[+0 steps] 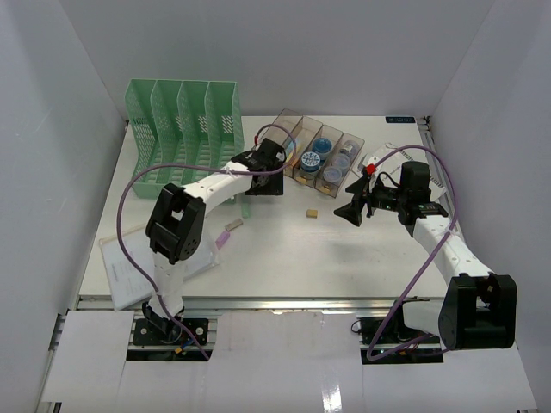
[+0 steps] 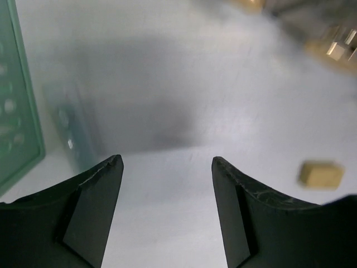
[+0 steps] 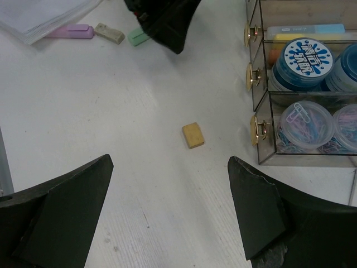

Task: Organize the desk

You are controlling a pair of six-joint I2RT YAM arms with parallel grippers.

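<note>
Tabletop (image 1: 284,258) spans the whole work area under both arms, white, aluminium rail on the near edge. Left gripper (image 2: 167,162) spread, nothing between the jaws, low beside the green file rack (image 1: 182,120). Right gripper (image 3: 170,161) spread wide, empty, above a tan block (image 3: 193,135) near the clear tray (image 3: 307,158).

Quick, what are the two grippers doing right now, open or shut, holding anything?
Left gripper: open, holding nothing.
Right gripper: open, holding nothing.
</note>
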